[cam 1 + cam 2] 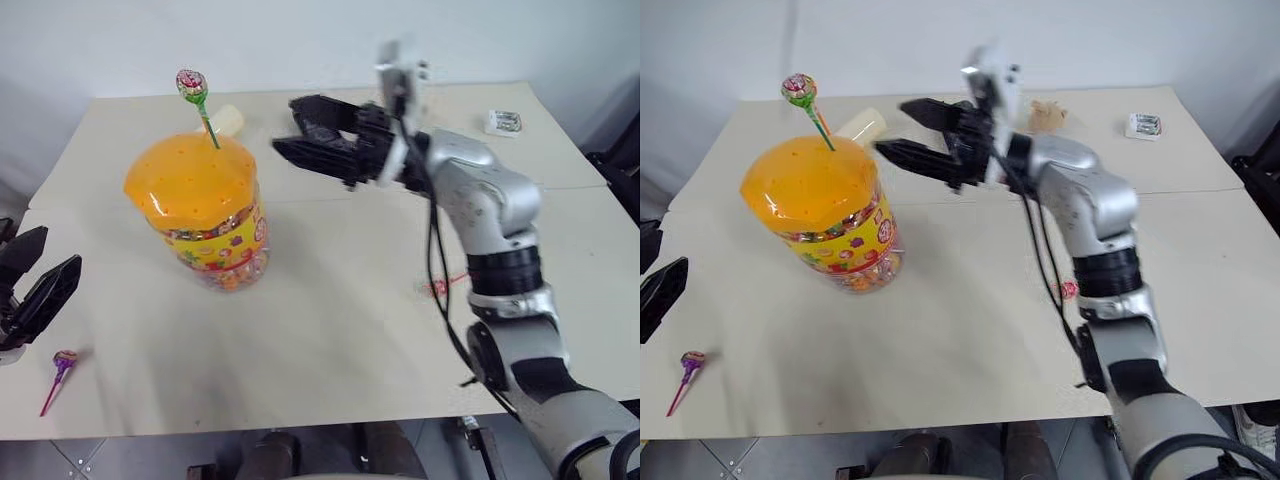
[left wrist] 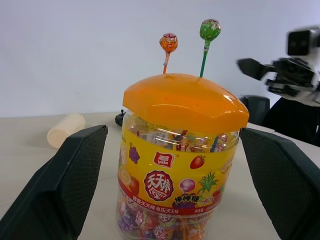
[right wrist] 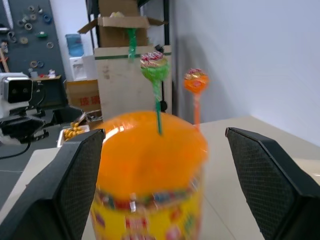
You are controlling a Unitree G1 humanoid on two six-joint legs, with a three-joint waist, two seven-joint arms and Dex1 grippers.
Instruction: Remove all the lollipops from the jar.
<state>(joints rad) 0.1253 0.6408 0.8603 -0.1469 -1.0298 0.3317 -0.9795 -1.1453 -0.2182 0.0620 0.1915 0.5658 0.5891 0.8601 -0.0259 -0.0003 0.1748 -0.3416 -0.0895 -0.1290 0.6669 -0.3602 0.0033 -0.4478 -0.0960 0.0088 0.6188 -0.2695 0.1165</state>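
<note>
Two lollipops [image 2: 168, 43] upright in jar [image 2: 180, 150]

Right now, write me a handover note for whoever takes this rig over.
Left gripper: open, empty, at the table's left edge.
Right gripper: open, empty, raised beside the jar, pointing toward it.
Done: purple lollipop and red lollipop lie on the table.
To do: green lollipop and orange lollipop stand upright in the lid; pull both out.
</note>
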